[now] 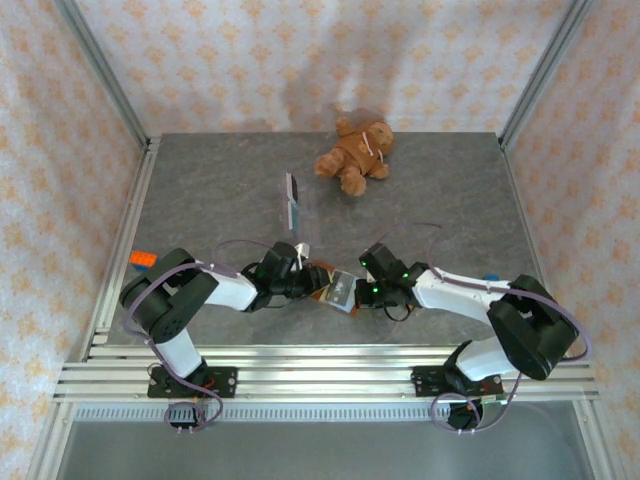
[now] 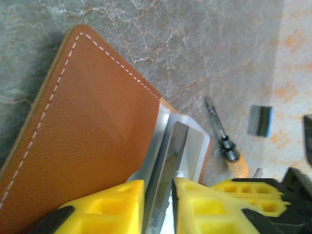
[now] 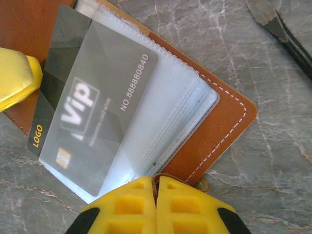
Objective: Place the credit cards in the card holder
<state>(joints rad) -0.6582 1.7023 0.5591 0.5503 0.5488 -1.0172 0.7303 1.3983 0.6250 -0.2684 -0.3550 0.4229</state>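
Bright, even lighting is recorded. Fingers [image 3: 122, 212] of the right gripper [image 3: 156, 187] are rendered soft; glare is noted on the card holder [image 3: 229, 119] sleeves just ahead.

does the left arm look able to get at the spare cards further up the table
Probably yes: bare table lies between the left hand and those cards, but a card in the card holder sits between its fingers.

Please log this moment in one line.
left gripper: jaws astride credit card, grip unclear | right gripper: shut on card holder | card partly sleeved
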